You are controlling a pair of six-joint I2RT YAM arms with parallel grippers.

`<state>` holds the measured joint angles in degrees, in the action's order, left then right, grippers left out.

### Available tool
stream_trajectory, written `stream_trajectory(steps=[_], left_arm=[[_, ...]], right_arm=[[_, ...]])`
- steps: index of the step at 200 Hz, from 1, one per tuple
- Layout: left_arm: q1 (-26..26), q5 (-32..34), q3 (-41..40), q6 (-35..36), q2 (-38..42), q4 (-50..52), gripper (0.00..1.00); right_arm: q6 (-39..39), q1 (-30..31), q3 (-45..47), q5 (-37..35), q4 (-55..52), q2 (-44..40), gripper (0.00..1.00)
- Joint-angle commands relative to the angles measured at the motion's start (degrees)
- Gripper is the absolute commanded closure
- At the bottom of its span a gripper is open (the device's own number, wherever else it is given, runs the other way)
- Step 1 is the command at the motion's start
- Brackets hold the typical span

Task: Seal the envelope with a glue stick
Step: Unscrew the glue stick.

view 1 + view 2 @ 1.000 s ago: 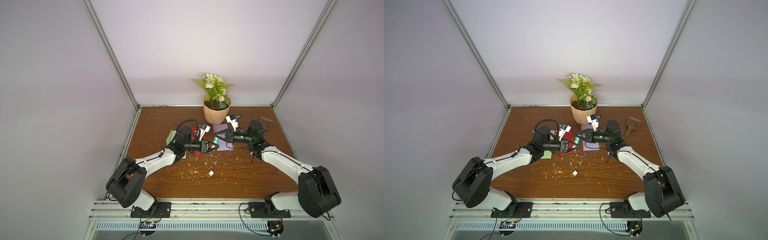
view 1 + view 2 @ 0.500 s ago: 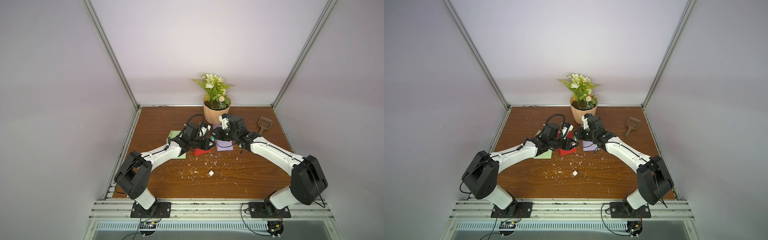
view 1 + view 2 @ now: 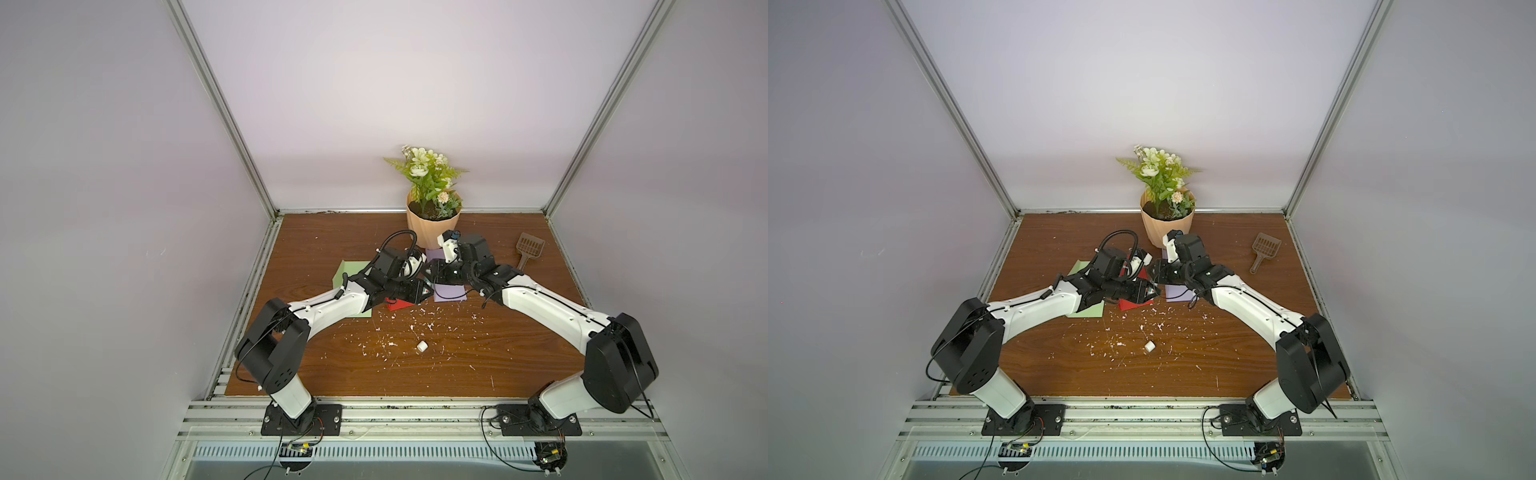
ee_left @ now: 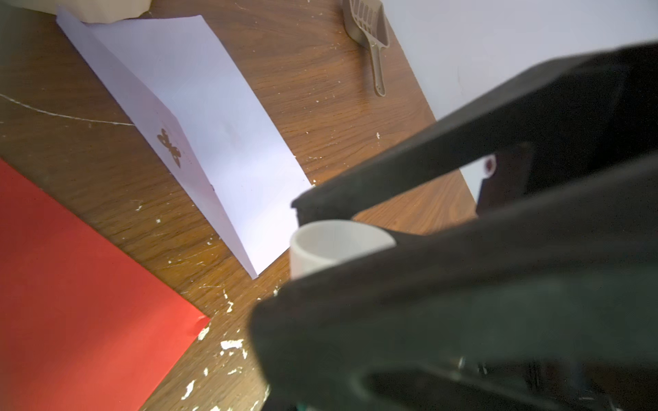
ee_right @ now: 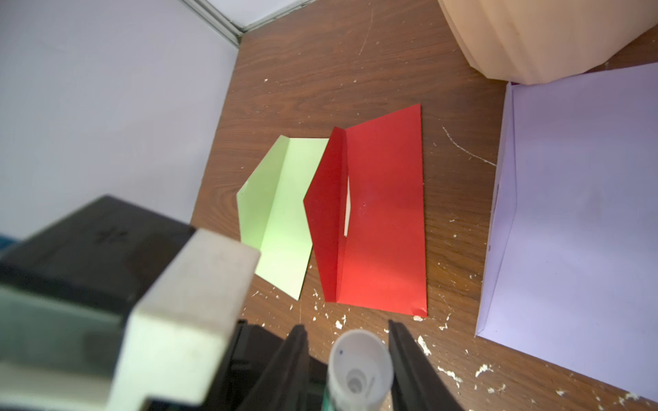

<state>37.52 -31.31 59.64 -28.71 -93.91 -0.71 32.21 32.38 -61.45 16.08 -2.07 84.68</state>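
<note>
Left tool (image 3: 426, 287): grasping the glue stick (image 5: 359, 370) by its lower body, a trace of the green band showing just at the grip; the tube is standing clear of the counter (image 3: 457, 365), its hollow-looking white end pointing up between the two tools.

Right tool (image 5: 345, 324): released; its fingers (image 4: 391, 170) are straddling the upper end of the tube, one sitting close against it, the other standing off with a visible gap.

In both top views the two tools are meeting tip to tip, hanging over the strip between the red and lilac envelopes.

Red envelope (image 5: 384, 213): lying flat under the left tool, flap open.

Green envelope (image 5: 281, 213): lying just beside the red one, on the side away from the right tool, flap open; the left arm is partly covering it.

Lilac envelope (image 5: 576, 213): lying under the right tool; one end is running up to the foot of the flower pot (image 3: 430, 232).

Small white cylinder (image 3: 422, 345): lying well apart from both tools, toward the arm bases, among white crumbs.

Scoop (image 3: 530, 251): lying well apart, outboard of the right tool.
</note>
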Motion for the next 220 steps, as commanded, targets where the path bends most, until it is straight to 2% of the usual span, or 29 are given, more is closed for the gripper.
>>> stream_trajectory(steps=[1, 22, 48, 60, 78, 93, 146, 220], left_arm=[[-1.75, -6.75, -2.86, -1.59, 2.92, -4.32, 1.00], [-2.77, -11.41, -5.33, -3.58, 5.24, -9.31, 1.00], [-2.98, -15.85, -7.25, -5.78, 7.07, -15.30, 1.00], [-3.06, -17.11, -8.08, -7.16, 7.71, -18.20, 1.00], [-3.15, -17.75, -8.97, -8.11, 8.51, -20.10, 1.00], [-3.24, -17.69, -9.39, -8.20, 9.16, -20.30, 1.00], [-3.50, -17.58, -10.88, -9.40, 10.15, -22.16, 1.00], [-3.50, -19.24, -11.49, -11.54, 9.54, -26.52, 1.00]], right_arm=[[1.90, -2.99, 2.31, 17.36, 10.62, -4.61, 0.56], [5.52, -5.25, 5.23, 27.78, 18.48, -5.43, 0.54], [9.52, -6.10, 7.20, 34.52, 26.25, -5.49, 0.54], [10.59, -6.36, 7.62, 35.45, 27.53, -5.30, 0.51], [9.24, -6.92, 7.76, 34.61, 25.80, -5.79, 0.36], [9.66, -7.88, 8.49, 34.54, 26.28, -6.54, 0.32], [10.93, -10.43, 10.14, 35.40, 27.48, -7.78, 0.34], [26.40, -9.01, 15.18, 39.47, 50.45, -4.05, 0.43]])
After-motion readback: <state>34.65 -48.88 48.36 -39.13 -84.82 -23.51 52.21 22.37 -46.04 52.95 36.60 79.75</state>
